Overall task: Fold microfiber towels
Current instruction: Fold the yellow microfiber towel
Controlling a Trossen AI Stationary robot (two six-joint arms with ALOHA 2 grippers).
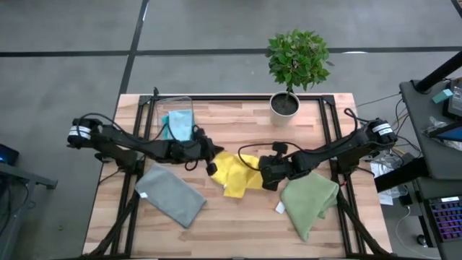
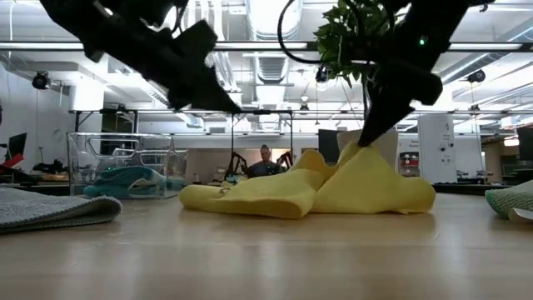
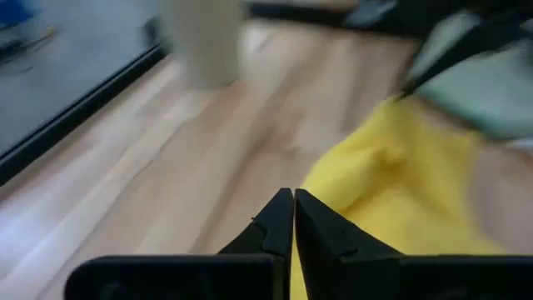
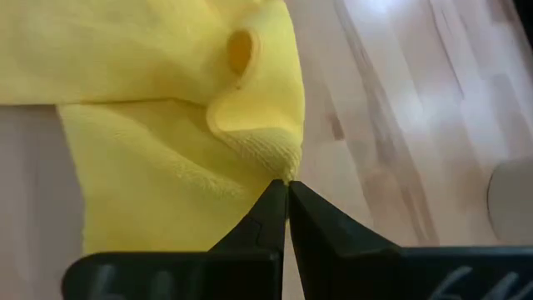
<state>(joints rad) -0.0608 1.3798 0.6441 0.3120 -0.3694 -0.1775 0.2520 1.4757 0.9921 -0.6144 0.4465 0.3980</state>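
- yellow towel (image 1: 235,175) rumpled mid-desk (image 1: 238,217); right hand (image 4: 287,190) pinching its edge, looks like
- left hand (image 3: 294,197) clenched, holding nothing, just beside the towel
- grey towel (image 1: 170,194), green towel (image 1: 309,199) lie nearby

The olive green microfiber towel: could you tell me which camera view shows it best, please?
The high view: the olive green microfiber towel lies whole on the wooden table, under the right arm. The low view catches only an edge at the picture's right border. Neither wrist view shows it clearly.
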